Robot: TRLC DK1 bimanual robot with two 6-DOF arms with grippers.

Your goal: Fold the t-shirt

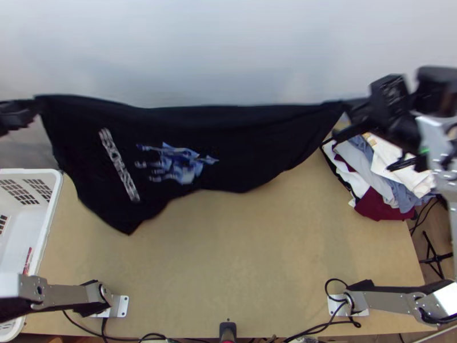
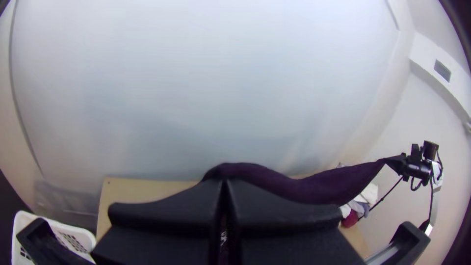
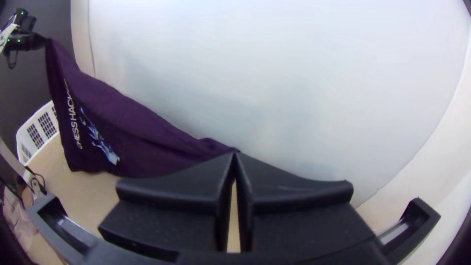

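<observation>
The black t-shirt hangs stretched between both grippers above the table's far part, its printed side facing the top view and its lower edge uneven. My left gripper is shut on one upper corner at the far left; in the left wrist view the left gripper has its fingers together with cloth behind them. At the right, my right gripper pinches the opposite corner. From the right wrist view, the right gripper is closed at the cloth's end, and the shirt slopes away toward the other arm.
A white basket stands at the table's left edge. Several folded or heaped clothes lie at the right back, under the right arm. Bare wooden tabletop stretches in front of the shirt. Cables run along the near edge.
</observation>
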